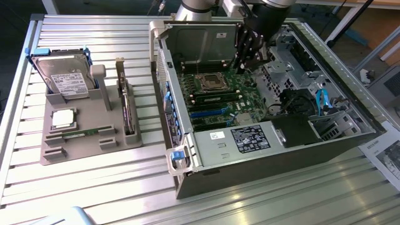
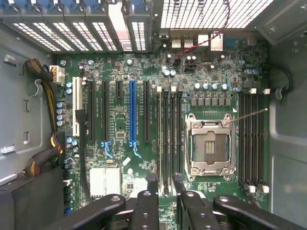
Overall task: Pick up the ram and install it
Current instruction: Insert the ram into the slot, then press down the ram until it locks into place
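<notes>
Over the motherboard [image 2: 148, 72], inside the open computer case [image 1: 281, 161], your gripper [image 2: 165, 181] hangs with its jaws a little apart and nothing seen between them. It is just beside the empty processor socket [image 2: 211, 146] and above a bank of 4 memory slots [image 2: 169, 139]. The ram [image 1: 81, 134] is not there: it rests in a cradle of the gray holder [image 1: 78, 152] on the table [image 1: 93, 187], at the exterior view's left, well apart from the gripper, so by the look of it the pick-up is not yet done. To do that step well, take the strip across its 2 broad faces near mid-length, not by an end, and lift it straight out of the cradle so the thin board neither twists nor scrapes its contact edge. A level, centred hold is what a clean seating in a slot depends on. Mind the neighbours on the holder: the silver processor chip [image 1: 62, 118] sits just beside the ram, the tall expansion card [image 1: 128, 115] stands on edge between it and the case, and the hard drive [image 1: 62, 77] stands at the far end. Around the gripper, the upright metal panel [image 1: 200, 42] hems the way out, and the blue cable [image 1: 322, 101] loops nearby. 1 paler slot [image 2: 159, 139], farthest from the socket, may already be filled; you cannot tell for certain.
</notes>
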Tool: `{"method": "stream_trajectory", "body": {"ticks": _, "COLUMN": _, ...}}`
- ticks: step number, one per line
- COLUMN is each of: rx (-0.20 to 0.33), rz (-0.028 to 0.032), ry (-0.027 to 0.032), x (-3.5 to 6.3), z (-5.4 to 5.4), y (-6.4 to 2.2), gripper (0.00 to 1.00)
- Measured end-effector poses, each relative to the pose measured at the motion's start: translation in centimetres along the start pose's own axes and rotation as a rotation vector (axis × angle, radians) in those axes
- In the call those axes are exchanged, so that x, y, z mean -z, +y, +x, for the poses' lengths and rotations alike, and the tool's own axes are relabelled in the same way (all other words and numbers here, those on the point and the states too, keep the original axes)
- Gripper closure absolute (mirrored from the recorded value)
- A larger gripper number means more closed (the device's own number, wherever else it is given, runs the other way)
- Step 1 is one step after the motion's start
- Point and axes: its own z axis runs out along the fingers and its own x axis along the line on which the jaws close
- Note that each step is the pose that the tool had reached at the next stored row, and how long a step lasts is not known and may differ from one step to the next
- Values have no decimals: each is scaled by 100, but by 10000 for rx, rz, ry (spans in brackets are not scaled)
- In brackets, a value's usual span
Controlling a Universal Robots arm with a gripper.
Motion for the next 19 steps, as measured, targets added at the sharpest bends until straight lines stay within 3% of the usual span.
{"method": "stream_trajectory", "body": {"ticks": 16, "rx": 0, "rz": 0, "ry": 1, "x": 16, "z": 0, "y": 0, "gripper": 75}}
{"method": "stream_trajectory", "body": {"ticks": 17, "rx": 0, "rz": 0, "ry": 0, "x": 16, "z": 0, "y": 0, "gripper": 76}}
{"method": "stream_trajectory", "body": {"ticks": 19, "rx": 0, "rz": 0, "ry": 0, "x": 16, "z": 0, "y": 0, "gripper": 89}}
